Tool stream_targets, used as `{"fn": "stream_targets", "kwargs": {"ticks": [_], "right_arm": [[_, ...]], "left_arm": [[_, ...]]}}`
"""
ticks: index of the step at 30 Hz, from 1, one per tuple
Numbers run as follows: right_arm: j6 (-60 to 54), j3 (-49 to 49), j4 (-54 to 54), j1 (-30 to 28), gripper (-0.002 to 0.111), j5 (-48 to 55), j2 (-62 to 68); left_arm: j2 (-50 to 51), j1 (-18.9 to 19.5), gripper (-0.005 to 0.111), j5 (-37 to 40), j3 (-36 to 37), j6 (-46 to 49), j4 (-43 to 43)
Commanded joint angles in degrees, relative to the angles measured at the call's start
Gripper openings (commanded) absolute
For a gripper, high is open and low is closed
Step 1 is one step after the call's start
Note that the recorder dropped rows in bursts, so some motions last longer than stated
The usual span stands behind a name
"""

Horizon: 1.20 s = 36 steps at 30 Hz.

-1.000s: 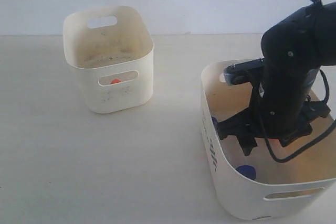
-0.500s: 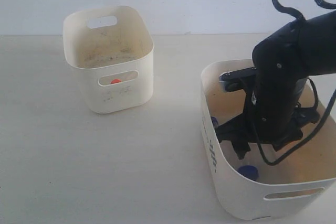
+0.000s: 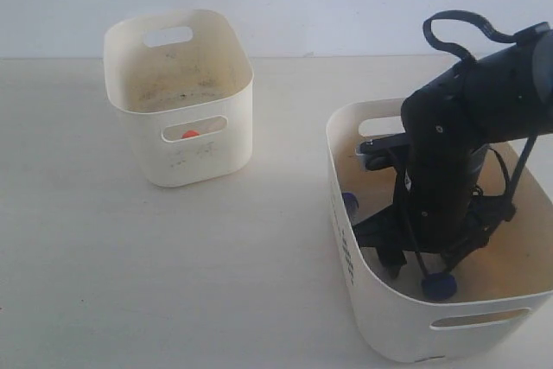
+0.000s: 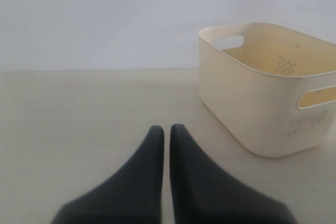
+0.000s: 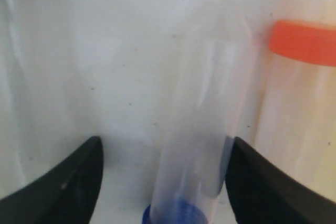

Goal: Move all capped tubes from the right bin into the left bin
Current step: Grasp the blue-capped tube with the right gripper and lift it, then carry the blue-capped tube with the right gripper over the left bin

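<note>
1. The right gripper (image 3: 416,270) is down inside the right bin (image 3: 347,252) at the lower right of the exterior view, and the black arm fills much of the tub.
2. In the right wrist close-up the jaws are spread wide. A clear capped tube (image 5: 206,114) lies lengthwise on the bin floor between the two fingers (image 5: 68,182).
3. The tube sits right against one finger with a plain gap to the other, so it is bracketed but not clamped or lifted.
4. Its blue cap (image 5: 176,214) points back toward the wrist.
5. An orange cap (image 5: 304,40) on a neighbouring tube lies just beside the bracketed one, a little past the fingertips.
6. In the exterior view a second blue cap (image 3: 349,202) is tucked against the right bin's left wall.
7. The left bin (image 3: 138,140) stands at the upper left, well apart from the right bin. An orange spot (image 3: 190,134) shows through its front slot.
8. The left gripper (image 4: 163,128) has its fingers pressed together with only a thin slit between them and nothing in it. It hovers over the bare table (image 4: 79,108).
9. A cream tub (image 4: 252,108) stands near the left gripper, and I cannot tell which bin it is.
</note>
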Motion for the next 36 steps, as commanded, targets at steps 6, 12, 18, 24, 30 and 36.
{"fn": "stream_targets", "kwargs": {"ticks": [6,12,18,24,30,36], "right_arm": [[0.05,0.22,-0.26,-0.18,0.021,-0.15,2.25],[0.18,0.10,-0.26,-0.18,0.000,0.07,1.99],[0.18,0.10,-0.26,-0.18,0.000,0.64,-2.43],[0.31,0.10,-0.54,-0.18,0.000,0.64,-10.96],[0.87,-0.89,-3.25,-0.18,0.000,0.65,-19.38],[1.59,-2.72,-4.34,-0.18,0.000,-6.72,-25.58]], "left_arm": [[0.18,0.02,0.004,-0.39,-0.21,-0.56,-0.36],[0.18,0.02,0.004,-0.39,-0.21,-0.56,-0.36],[0.18,0.02,0.004,-0.39,-0.21,-0.56,-0.36],[0.18,0.02,0.004,-0.39,-0.21,-0.56,-0.36],[0.18,0.02,0.004,-0.39,-0.21,-0.56,-0.36],[0.18,0.02,0.004,-0.39,-0.21,-0.56,-0.36]]}}
